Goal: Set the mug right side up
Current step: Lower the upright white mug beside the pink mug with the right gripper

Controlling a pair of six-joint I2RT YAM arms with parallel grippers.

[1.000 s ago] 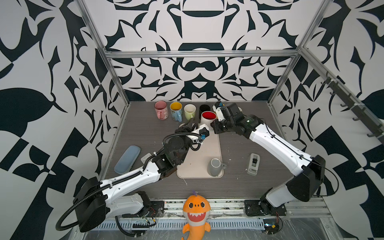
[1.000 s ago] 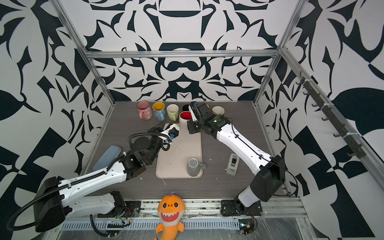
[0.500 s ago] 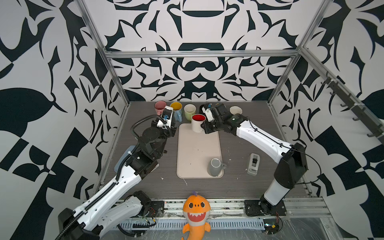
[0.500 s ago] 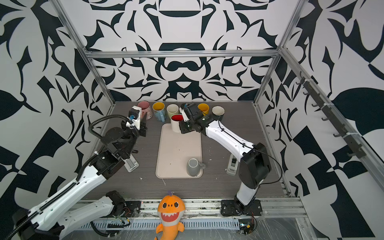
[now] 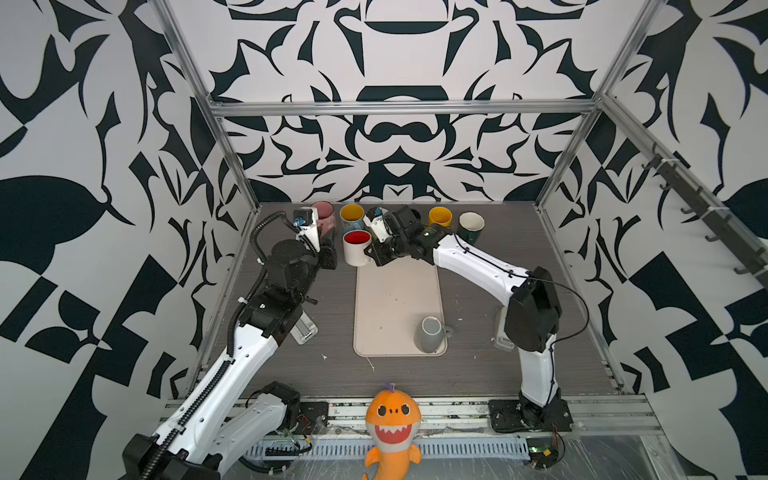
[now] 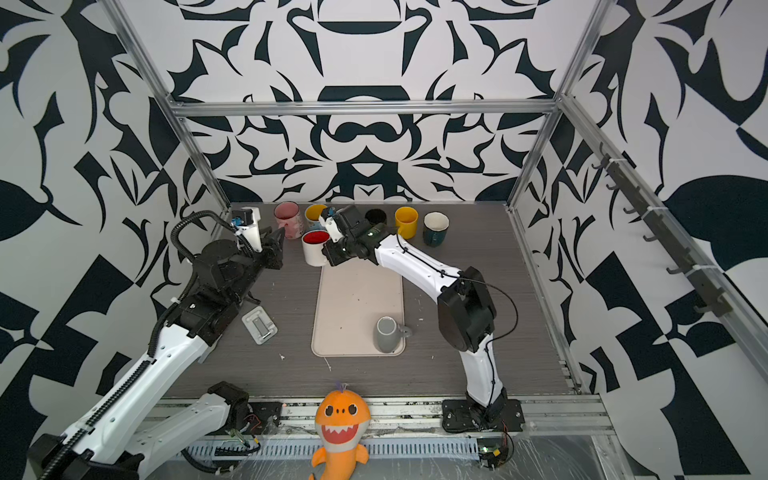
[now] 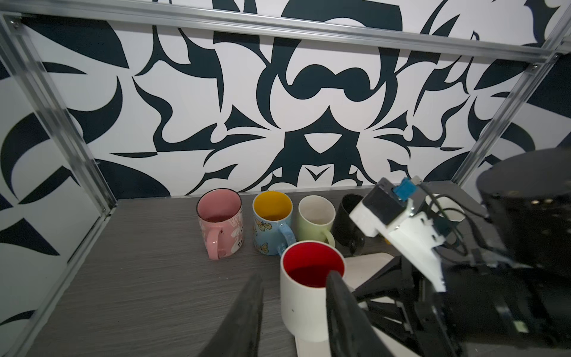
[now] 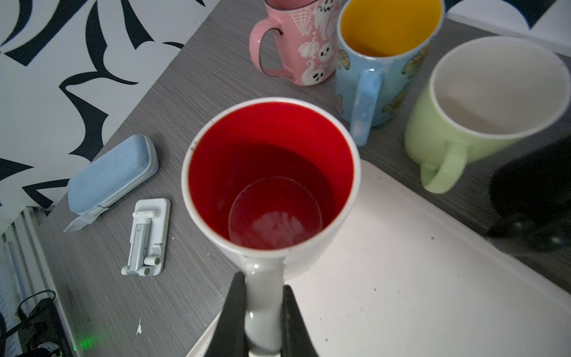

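step: set down mug (image 5: 356, 248), upright, upper centre at mat (image 5: 395, 307) corner | right gripper (image 8: 262, 289) clamped on handle (image 8: 264, 269) | left gripper (image 7: 295, 275) parted, empty | do: hold rim level, seat base flat clear of mat edge, then release

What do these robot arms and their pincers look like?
Both arms are glossy white shells joined by black rounded joints. The left arm carries a ribbed black cable hose, the right arm a thin black wire. The left gripper and right gripper each have two tapered black fingers and a white camera mount with a blue part.
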